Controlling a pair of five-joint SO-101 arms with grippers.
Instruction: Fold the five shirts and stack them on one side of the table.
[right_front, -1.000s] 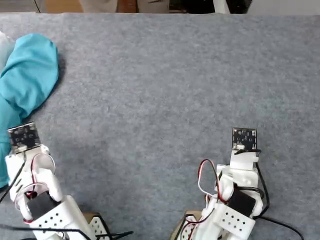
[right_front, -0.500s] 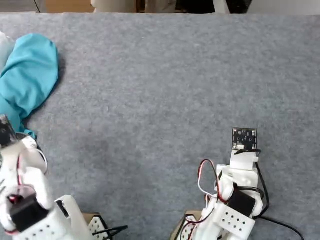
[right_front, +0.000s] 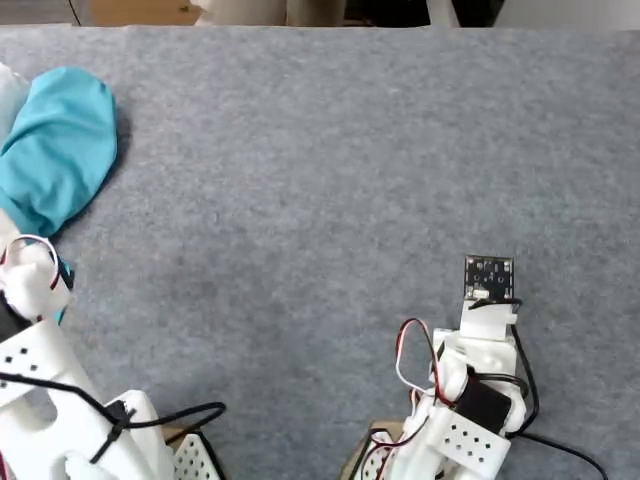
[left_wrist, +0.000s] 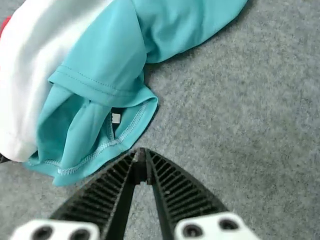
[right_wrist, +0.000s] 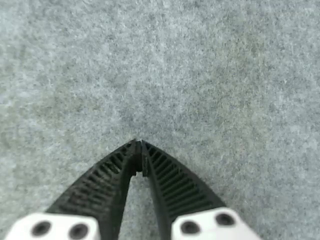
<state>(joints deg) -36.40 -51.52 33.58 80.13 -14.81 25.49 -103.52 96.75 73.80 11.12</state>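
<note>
A teal shirt (right_front: 55, 150) lies crumpled at the table's far left edge. In the left wrist view the teal shirt (left_wrist: 110, 75) shows a stitched hem and a small tag, with a white shirt (left_wrist: 35, 65) lying beside it. My left gripper (left_wrist: 142, 156) is shut and empty, its tips just short of the teal hem. The left arm (right_front: 40, 340) stands at the near left of the table. My right gripper (right_wrist: 138, 146) is shut and empty, over bare grey felt. The right arm (right_front: 480, 340) stands at the near right.
Grey felt (right_front: 330, 170) covers the table between the two arms and out to the far edge. A bit of red cloth (left_wrist: 4, 25) peeks past the white shirt. Cables trail from both arm bases at the near edge.
The left arm has risen, so its wrist now covers the teal shirt's lower part. The right arm has not moved.
</note>
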